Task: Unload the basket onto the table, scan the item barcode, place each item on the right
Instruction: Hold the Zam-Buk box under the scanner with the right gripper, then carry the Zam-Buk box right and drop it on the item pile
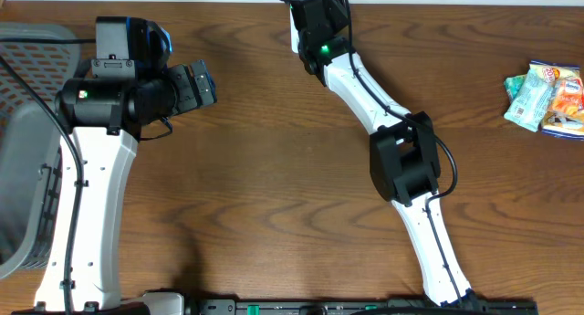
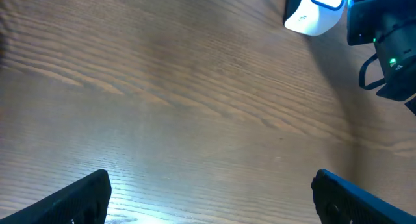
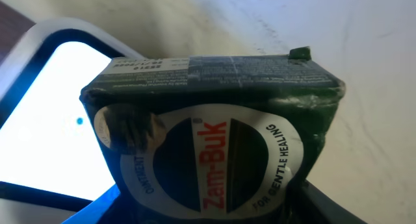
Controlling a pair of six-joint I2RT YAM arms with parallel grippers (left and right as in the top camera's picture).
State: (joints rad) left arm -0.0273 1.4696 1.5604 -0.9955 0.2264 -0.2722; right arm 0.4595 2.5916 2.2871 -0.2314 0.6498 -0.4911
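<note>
A dark green Zam-Buk ointment box (image 3: 214, 126), the item, fills the right wrist view, and my right gripper (image 3: 208, 208) is shut on its lower end. The box is held close to the white scanner (image 3: 45, 126), whose window glows bright behind the box's left side. I cannot make out a barcode. From overhead, the right gripper (image 1: 310, 12) is at the table's far edge over the scanner (image 1: 294, 34), and the box is hidden there. My left gripper (image 1: 203, 83) hovers open over bare wood (image 2: 195, 100), holding nothing, with the scanner (image 2: 315, 13) ahead of it to the right.
Several colourful snack packets (image 1: 547, 98) lie at the right edge of the table. A grey mesh basket (image 1: 27, 123) stands at the far left beside the left arm. The right arm's elbow (image 1: 406, 160) reaches across the middle right.
</note>
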